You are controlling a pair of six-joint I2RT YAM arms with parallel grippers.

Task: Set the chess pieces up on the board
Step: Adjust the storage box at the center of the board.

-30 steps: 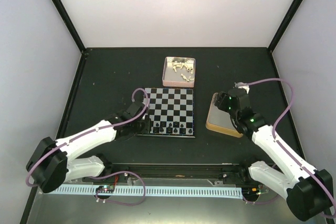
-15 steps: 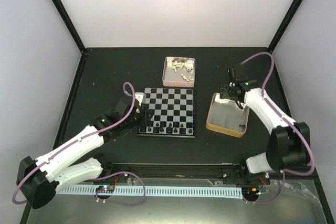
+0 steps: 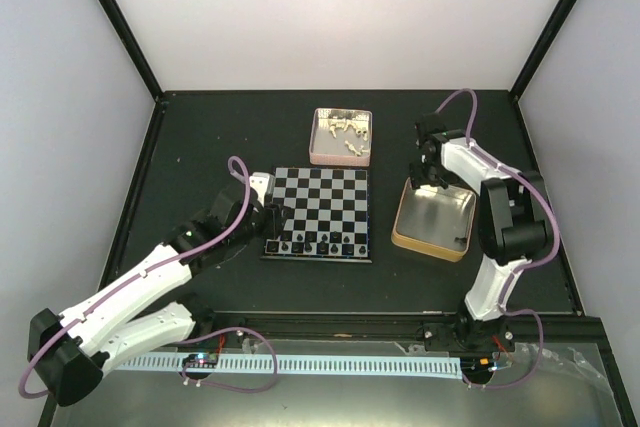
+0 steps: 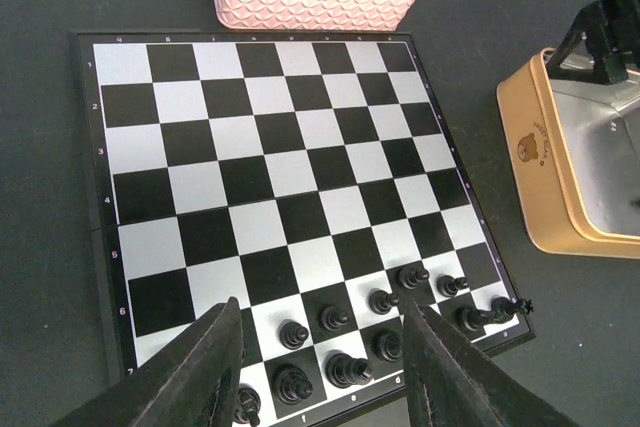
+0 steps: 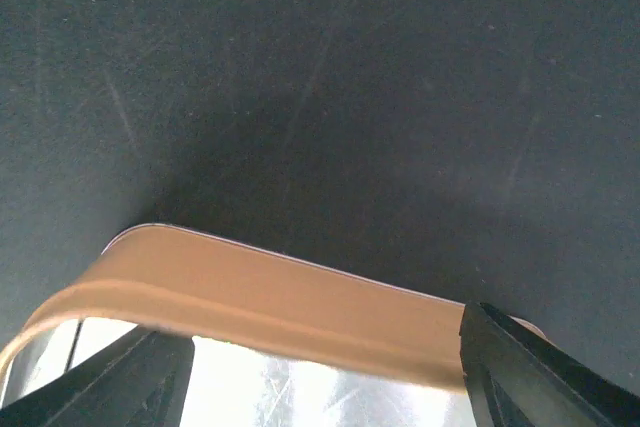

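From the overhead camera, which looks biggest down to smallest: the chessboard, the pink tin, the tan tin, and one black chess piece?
1. chessboard
2. tan tin
3. pink tin, clearly smaller than the tan one
4. black chess piece, far smaller than the rest

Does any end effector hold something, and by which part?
Nothing is held: left end effector open near the board, right end effector open over the tan tin.
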